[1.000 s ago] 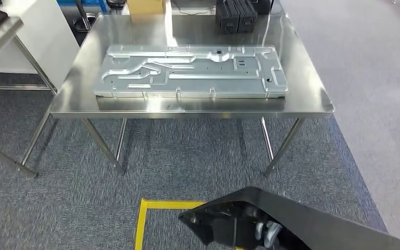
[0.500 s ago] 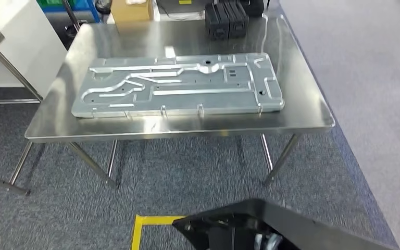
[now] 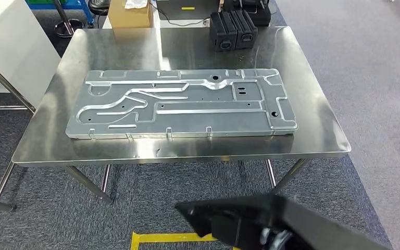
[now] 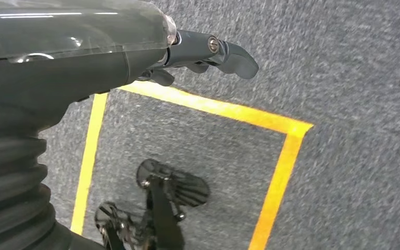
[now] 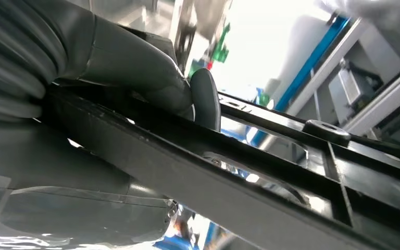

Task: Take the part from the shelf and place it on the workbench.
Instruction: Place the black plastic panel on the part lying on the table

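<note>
The black part (image 3: 271, 224), a flat dark frame, juts in along the lower edge of the head view, short of the workbench (image 3: 312, 120). In the right wrist view my right hand (image 5: 135, 67) grips this black part (image 5: 271, 172), with the thumb pressed on its upper bar. My left hand (image 4: 135, 47) hangs over the carpet and holds nothing, its dark fingers (image 4: 229, 52) loosely extended. The steel workbench stands straight ahead.
A large stamped metal plate (image 3: 182, 104) covers most of the workbench. Two black cases (image 3: 233, 29) stand at its far edge, a cardboard box (image 3: 130, 13) behind. A white cabinet (image 3: 5, 47) is at the left. Yellow floor tape (image 3: 166, 238) marks a square on the carpet.
The whole picture has shifted: the camera has come closer to the workbench, which now looks larger and more centred. The black part stays low in the view.
</note>
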